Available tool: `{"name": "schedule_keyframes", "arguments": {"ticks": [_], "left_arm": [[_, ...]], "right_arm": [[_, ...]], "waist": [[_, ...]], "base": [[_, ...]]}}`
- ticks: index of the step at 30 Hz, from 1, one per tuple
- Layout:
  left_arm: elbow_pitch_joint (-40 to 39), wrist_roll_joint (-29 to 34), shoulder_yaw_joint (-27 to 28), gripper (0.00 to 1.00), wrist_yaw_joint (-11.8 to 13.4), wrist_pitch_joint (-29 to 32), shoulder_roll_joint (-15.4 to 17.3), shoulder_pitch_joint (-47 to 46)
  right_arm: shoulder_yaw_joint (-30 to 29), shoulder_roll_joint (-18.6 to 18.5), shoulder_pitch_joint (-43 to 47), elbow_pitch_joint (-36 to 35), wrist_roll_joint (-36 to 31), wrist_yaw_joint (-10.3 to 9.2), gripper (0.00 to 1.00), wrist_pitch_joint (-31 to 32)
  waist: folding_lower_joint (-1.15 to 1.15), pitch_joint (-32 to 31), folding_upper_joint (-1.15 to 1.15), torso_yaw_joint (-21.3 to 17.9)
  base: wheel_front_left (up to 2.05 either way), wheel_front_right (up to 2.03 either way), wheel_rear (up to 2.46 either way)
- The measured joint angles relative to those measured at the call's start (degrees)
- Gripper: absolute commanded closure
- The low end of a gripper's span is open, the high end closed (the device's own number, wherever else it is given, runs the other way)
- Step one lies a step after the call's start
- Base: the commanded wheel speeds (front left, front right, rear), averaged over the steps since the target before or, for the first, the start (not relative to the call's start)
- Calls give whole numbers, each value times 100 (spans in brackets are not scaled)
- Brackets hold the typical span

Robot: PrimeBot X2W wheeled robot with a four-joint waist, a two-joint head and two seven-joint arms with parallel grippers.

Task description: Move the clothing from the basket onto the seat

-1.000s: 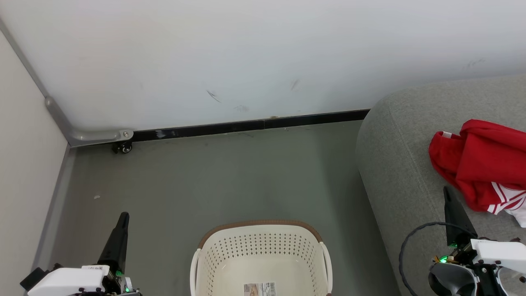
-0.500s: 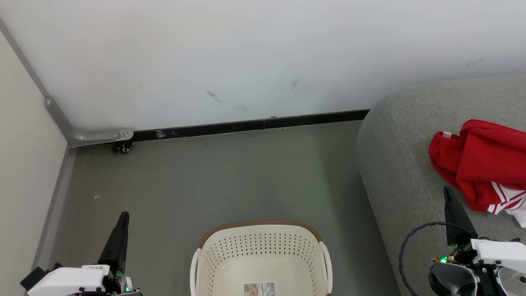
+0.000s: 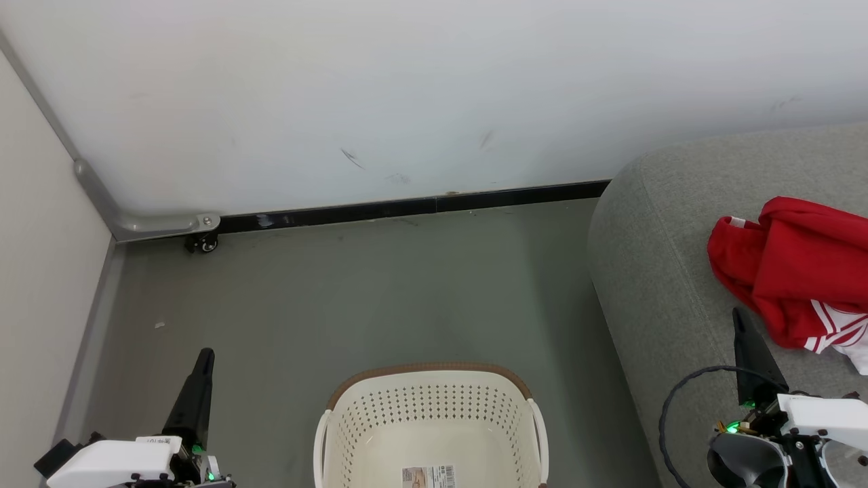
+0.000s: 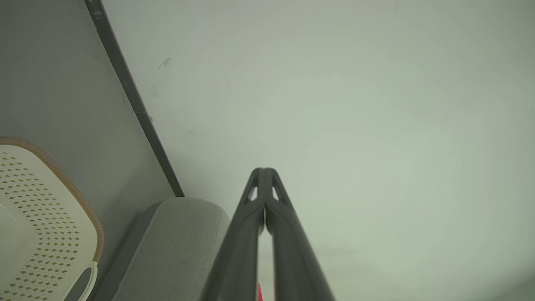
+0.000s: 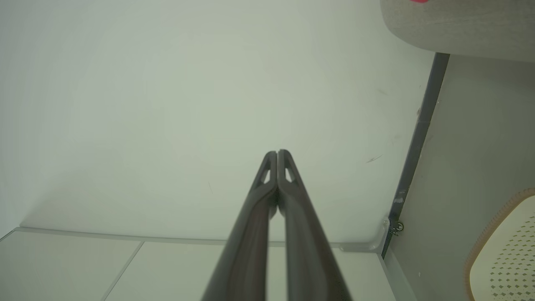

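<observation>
Red clothing [image 3: 800, 271] heaped on grey sofa [image 3: 651, 271]; basket [image 3: 427, 420] bare where visible. Jaws of both arms pinched together, holding nothing. Risk: right jaws, just beside striped hem [image 3: 837, 325], could snag it, dragging heap off sofa.

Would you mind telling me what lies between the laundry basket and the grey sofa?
Nothing but a bare strip of grey floor separates the laundry basket from the sofa, as the head view shows.

White wall [image 3: 434, 81], blk baseboard [image 3: 407, 206], grey floor [image 3: 373, 291], caster [image 3: 203, 243]
</observation>
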Motion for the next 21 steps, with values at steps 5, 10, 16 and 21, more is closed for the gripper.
{"name": "schedule_keyframes", "arguments": {"ticks": [5,10,16,21], "left_arm": [[-2,0,-5,100,0,0,0,0],[-4,0,-9,100,0,0,0,0],[-8,0,-15,100,0,-1,0,0],[-10,0,-16,100,0,-1,0,0]], "right_arm": [[-3,0,0,0,0,-1,100,0],[-7,0,0,1,0,0,100,0],[-10,0,0,1,0,-1,100,0],[-16,0,0,1,0,-1,100,0]], "waist": [[0,0,0,0],[0,0,0,0],[0,1,0,0],[0,1,0,0]], "base": [[0,0,0],[0,0,0],[0,0,0],[0,0,0]]}}
